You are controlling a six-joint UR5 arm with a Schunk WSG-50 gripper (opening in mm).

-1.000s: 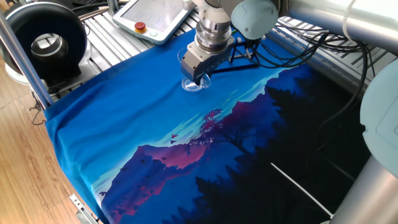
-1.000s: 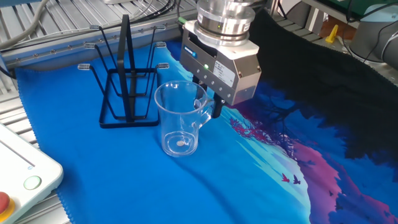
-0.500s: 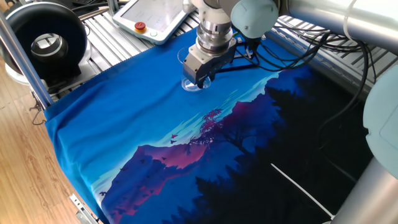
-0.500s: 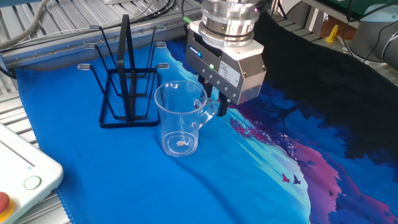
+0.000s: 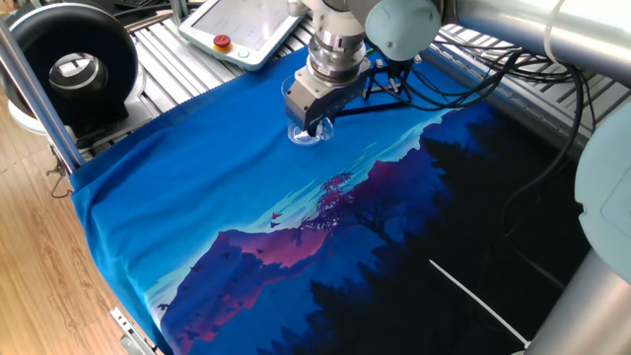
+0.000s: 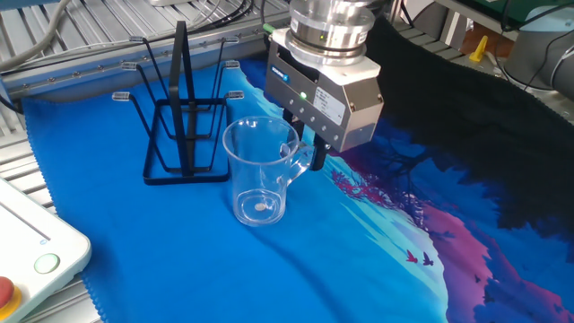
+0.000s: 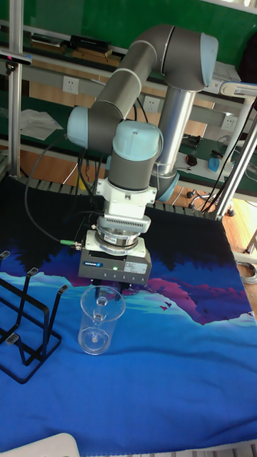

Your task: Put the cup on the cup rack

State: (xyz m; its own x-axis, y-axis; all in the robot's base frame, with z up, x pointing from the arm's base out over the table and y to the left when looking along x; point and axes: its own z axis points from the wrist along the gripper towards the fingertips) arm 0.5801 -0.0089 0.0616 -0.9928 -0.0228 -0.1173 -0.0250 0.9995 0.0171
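Tall fixed view: cup (image 7: 98,320) upright on worktop, centre frame — beside cup rack (image 7: 25,321), lower left.
Pincer (image 6: 308,151): at cup's handle; closure unclear.
Progress: lift, hanging remain.

We see our arm (image 7: 153,68) arching over from twelve o'clock, wrist vertical, hand (image 6: 309,152) pointing straight down at six o'clock, fingers (image 6: 315,158) low and close together.

Cup (image 6: 258,170) upright on blue cloth (image 6: 179,260), beside rack (image 6: 184,117); claw (image 6: 314,154) at cup handle, grip unclear.
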